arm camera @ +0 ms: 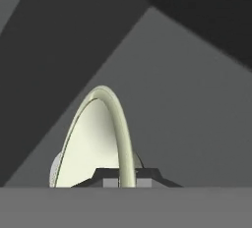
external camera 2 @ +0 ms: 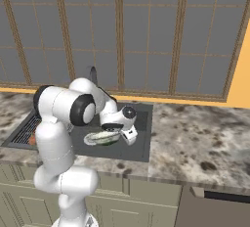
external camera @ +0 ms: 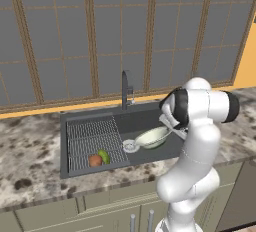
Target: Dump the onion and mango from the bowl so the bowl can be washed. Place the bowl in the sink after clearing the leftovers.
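You have the bowl (external camera: 152,137) in the sink (external camera: 145,118), near the centre of the left base view, just right of the silver drain (external camera: 130,146). It sits tilted, and from these views you cannot tell whether its base touches the basin floor or hangs just above it. The gripper (arm camera: 127,179) is clamped on the bowl's rim: in the hand view the pale rim arcs up from between the two dark fingertips (arm camera: 106,178) at the bottom centre, with the jaws closed tight on it.

The onion (external camera: 95,160) and the mango (external camera: 104,156) lie side by side on the ribbed rack (external camera: 92,141) at the lower left of the sink in the left base view, well apart from the bowl. The bowl's inside looks bare in the hand view, so the dumping step looks done and you are on the last step, placing the bowl in the sink.

Your next move, as I judge it, is to lower the bowl until it rests on the floor of the basin, then open the jaws and lift the hand straight off the rim. Release with the bowl still tilted and it may rock or slide toward the drain, so level it first. In the right base view the arm (external camera 2: 63,123) hides most of the basin's left part, so rely on the left base view for clearance.
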Tool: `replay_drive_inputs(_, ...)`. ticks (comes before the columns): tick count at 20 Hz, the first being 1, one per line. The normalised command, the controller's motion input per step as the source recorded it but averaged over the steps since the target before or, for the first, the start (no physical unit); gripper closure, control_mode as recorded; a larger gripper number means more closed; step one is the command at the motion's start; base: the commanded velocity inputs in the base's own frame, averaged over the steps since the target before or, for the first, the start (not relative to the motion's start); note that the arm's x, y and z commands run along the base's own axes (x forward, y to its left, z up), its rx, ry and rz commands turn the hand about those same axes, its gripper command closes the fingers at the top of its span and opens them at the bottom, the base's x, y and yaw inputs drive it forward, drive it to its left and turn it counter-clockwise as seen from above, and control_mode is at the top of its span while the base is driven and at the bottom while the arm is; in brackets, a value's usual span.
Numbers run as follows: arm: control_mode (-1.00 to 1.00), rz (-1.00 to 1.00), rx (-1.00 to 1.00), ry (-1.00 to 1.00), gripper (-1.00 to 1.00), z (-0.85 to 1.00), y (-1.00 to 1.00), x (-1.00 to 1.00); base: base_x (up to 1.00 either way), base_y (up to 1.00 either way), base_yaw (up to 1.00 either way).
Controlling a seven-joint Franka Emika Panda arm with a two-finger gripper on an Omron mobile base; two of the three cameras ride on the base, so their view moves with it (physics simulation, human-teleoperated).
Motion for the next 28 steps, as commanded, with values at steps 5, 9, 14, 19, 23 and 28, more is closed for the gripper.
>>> replay_drive_inputs(5,-1.0,0.0,-0.19,0.0,1.0,-0.83,0.06,0.02,0.0,0.0,0.0)
replay_drive_inputs(9,-1.0,0.0,-0.2,0.0,1.0,-0.79,0.0,0.0,0.0,0.0,0.0)
replay_drive_inputs(14,-1.0,0.0,-0.12,0.0,-1.0,-0.16,0.06,0.06,0.0,0.0,0.0)
replay_drive_inputs(19,-1.0,-0.07,-0.06,-0.07,-1.0,0.93,0.14,0.0,0.0,0.0,0.0)
replay_drive_inputs(23,-1.0,-0.07,-0.06,-0.18,-1.0,1.0,0.14,0.0,0.0,0.0,0.0)
replay_drive_inputs(28,-1.0,-0.02,-0.04,-0.2,-1.0,1.0,0.15,-0.22,0.0,0.0,0.0)
